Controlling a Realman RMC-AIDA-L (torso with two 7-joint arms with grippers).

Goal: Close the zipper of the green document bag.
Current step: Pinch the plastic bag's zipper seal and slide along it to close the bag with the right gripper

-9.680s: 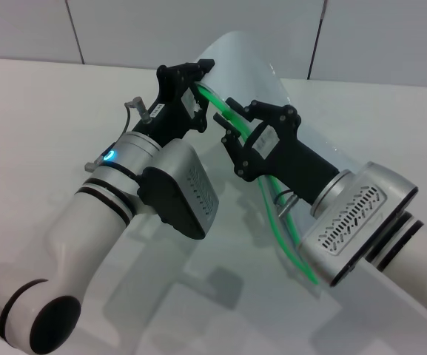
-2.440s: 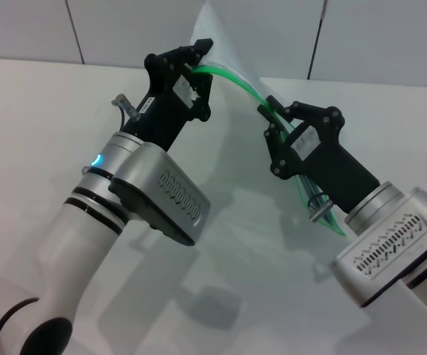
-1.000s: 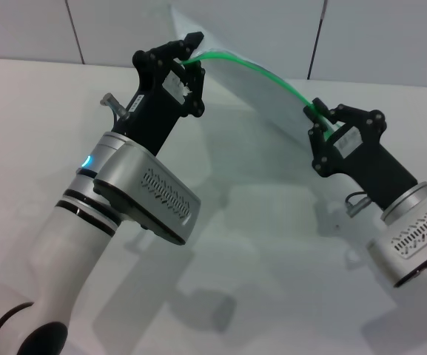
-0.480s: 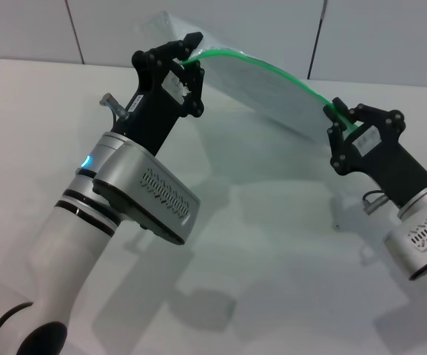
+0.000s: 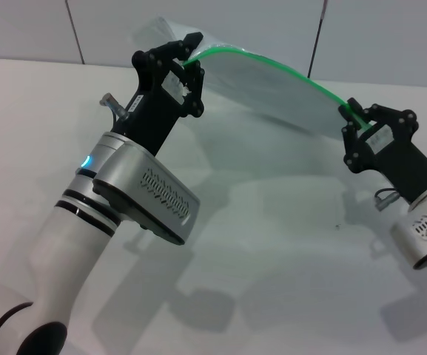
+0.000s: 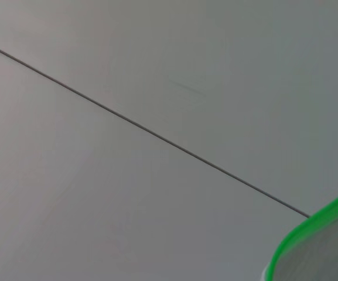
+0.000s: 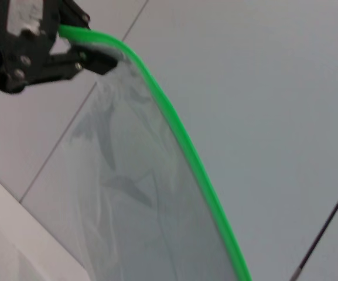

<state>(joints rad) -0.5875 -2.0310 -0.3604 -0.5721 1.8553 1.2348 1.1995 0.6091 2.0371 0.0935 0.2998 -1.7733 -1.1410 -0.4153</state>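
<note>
Right gripper [image 5: 355, 118] farther along zipper [image 5: 272, 63], fingers clamped.

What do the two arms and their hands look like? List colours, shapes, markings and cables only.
Both arms are glossy white tubes with black joint rings and silver wrist housings with vent slots. The left hand is angular black with a white label, a blue light on its wrist and a small metal fitting. The right hand is matching black, labelled, with a thin cable loop.
</note>
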